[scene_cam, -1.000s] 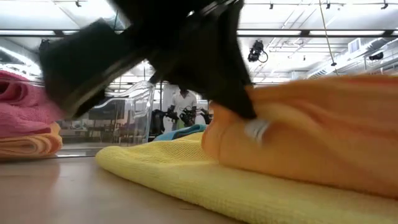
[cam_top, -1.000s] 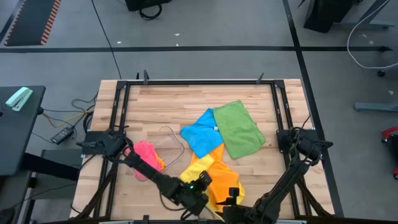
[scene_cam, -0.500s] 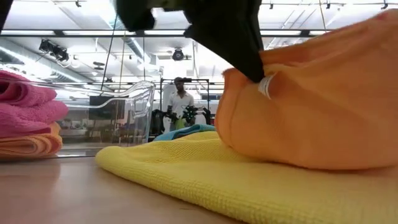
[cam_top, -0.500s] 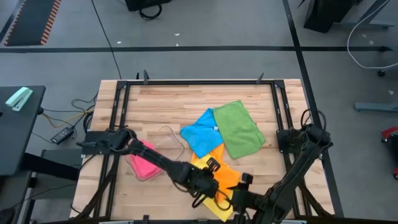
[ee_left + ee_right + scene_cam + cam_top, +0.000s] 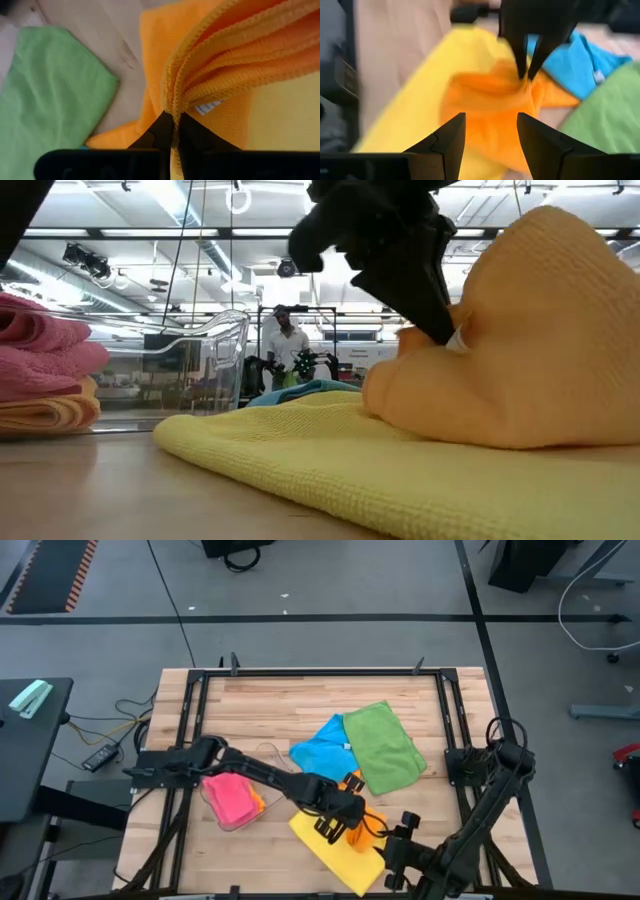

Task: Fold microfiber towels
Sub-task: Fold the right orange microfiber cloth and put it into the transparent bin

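My left gripper [image 5: 347, 827] is shut on an orange microfiber towel [image 5: 362, 823], which is bunched in a heap [image 5: 520, 360] on a flat yellow towel [image 5: 335, 848]. My right gripper [image 5: 487, 145] stands open just short of the heap, toward the table's right near corner, with nothing between its fingers. A blue towel [image 5: 325, 755] and a green towel [image 5: 386, 747] lie spread on the table farther back. A folded pink towel [image 5: 231, 798] sits on a folded orange one [image 5: 45, 415] at the left. My left gripper pinches a gathered edge of the orange towel [image 5: 172, 107] between its two fingers, several layers bunched together, next to the white label [image 5: 207, 106]. The fingers [image 5: 425, 295] slant down onto it from above. The pinched part is raised; the rest of the towel sags onto the yellow towel.
A clear plastic tray [image 5: 215, 345] stands at the left, by the pink stack. A black frame [image 5: 320, 671] runs along the table's edges. Bare wood lies along the far side and near the left front. A person [image 5: 290, 340] stands in the room beyond.
My left gripper has gone from the table's near edge toward the far right and up, dragging the orange towel's pinched edge with it. The orange towel has gathered into a heap, uncovering the yellow towel's near part. My right gripper has drawn back toward the table's right.
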You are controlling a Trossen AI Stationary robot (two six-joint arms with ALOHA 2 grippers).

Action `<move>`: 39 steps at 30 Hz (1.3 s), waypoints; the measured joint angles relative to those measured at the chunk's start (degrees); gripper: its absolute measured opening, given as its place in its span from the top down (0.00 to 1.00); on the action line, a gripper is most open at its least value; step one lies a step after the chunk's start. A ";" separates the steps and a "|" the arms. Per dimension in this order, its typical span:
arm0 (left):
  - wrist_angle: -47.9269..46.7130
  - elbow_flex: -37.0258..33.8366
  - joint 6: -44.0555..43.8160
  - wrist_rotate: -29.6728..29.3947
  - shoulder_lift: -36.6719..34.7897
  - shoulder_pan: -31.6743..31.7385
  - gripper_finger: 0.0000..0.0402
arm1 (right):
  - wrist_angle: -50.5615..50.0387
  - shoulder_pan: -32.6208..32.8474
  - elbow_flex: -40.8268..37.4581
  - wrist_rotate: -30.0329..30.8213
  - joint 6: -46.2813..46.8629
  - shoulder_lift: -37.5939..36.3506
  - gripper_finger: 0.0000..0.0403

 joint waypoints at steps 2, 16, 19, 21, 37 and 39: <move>0.81 0.00 0.60 0.88 0.00 0.77 0.95 | -0.28 0.14 -1.94 -0.40 1.62 -0.48 0.54; 5.16 -0.08 3.10 3.27 2.81 3.61 0.94 | 20.58 2.29 -14.65 6.66 -7.23 -3.19 0.54; 7.13 0.09 3.00 3.63 3.54 3.58 0.96 | 26.64 0.24 -17.63 6.09 -11.85 -3.19 0.54; 6.29 -0.04 2.96 3.66 3.65 3.56 0.96 | 28.41 -1.30 -18.08 6.08 -14.75 -3.19 0.54; 6.70 -0.04 1.71 4.07 3.69 3.51 0.95 | 35.93 -9.51 -17.77 -3.69 -28.73 -3.48 0.54; 6.29 -0.04 1.71 4.05 3.69 3.49 0.94 | 35.97 -9.75 -17.77 -4.74 -28.90 -3.48 0.55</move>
